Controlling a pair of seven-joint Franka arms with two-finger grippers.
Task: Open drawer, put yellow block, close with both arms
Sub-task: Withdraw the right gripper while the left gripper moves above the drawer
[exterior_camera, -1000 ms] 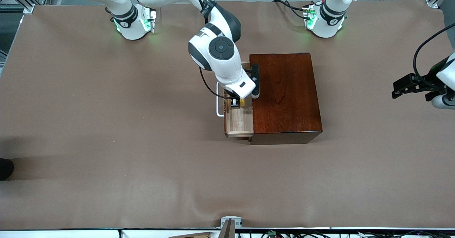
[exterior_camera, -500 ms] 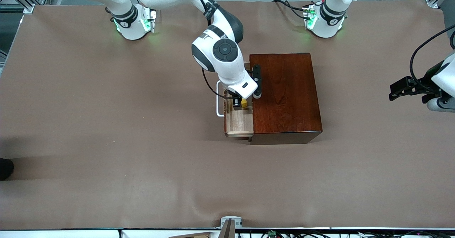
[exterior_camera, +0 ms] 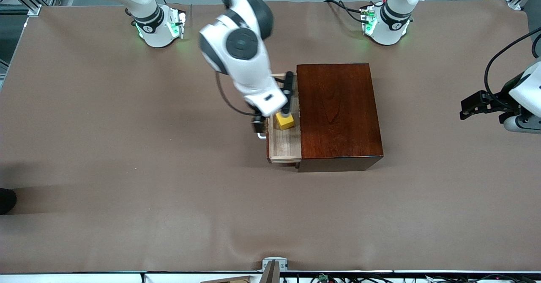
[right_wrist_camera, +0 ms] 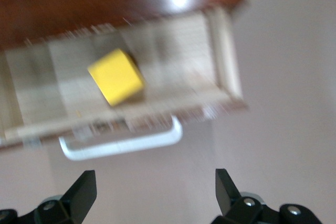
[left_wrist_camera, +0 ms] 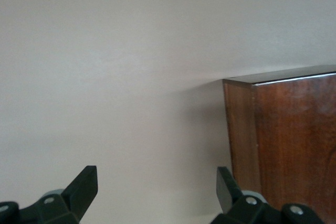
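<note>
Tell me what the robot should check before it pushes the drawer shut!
1. Yellow block lies in the drawer: ok.
2. Block is free of the right end effector, whose fingers stand apart above the drawer: ok.
3. Right end effector is away from the drawer's path: not ok, it hangs over the drawer's handle.
4. Drawer is pulled out of the wooden box and ready to slide in: ok.
5. Left end effector is in place to help: not ok, it waits open over the table toward the left arm's end, beside the box.
6. Block sits low enough to pass under the box top: cannot tell.
</note>
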